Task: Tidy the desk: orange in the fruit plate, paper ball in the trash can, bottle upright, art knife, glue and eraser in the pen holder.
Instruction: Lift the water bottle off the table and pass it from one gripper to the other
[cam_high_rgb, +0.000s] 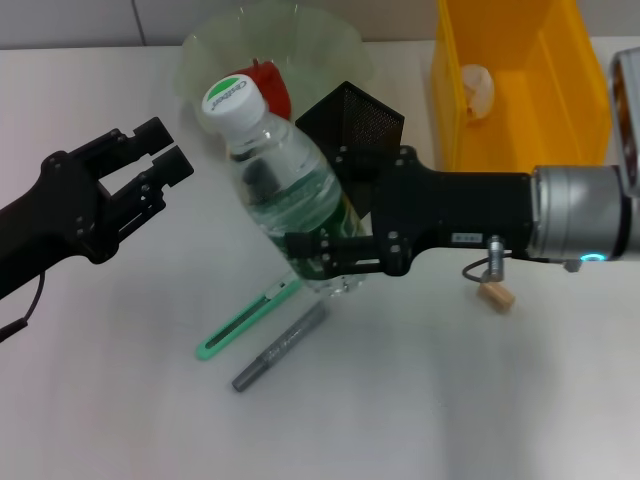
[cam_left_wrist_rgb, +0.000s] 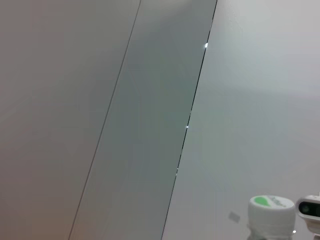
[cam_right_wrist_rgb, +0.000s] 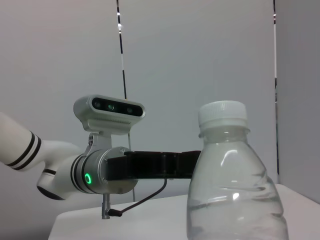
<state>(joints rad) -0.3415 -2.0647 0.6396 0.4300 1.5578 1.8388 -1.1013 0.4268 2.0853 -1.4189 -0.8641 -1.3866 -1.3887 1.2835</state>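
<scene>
Nearest my head camera, low in the frame, a grey pen (cam_high_rgb: 279, 347) and a green art knife (cam_high_rgb: 247, 320) lie on the white desk (cam_high_rgb: 120, 400); just above them my right gripper (cam_high_rgb: 320, 262) is clamped on the lower body of the bottle (cam_high_rgb: 280, 190), which tilts with its white cap toward the upper left; my left gripper (cam_high_rgb: 168, 160) hangs at the left with fingers parted, holding nothing; behind the bottle sit the black mesh pen holder (cam_high_rgb: 362, 118) and the clear fruit plate (cam_high_rgb: 300, 40); the paper ball (cam_high_rgb: 477, 90) lies in the yellow bin (cam_high_rgb: 520, 80) at upper right.
</scene>
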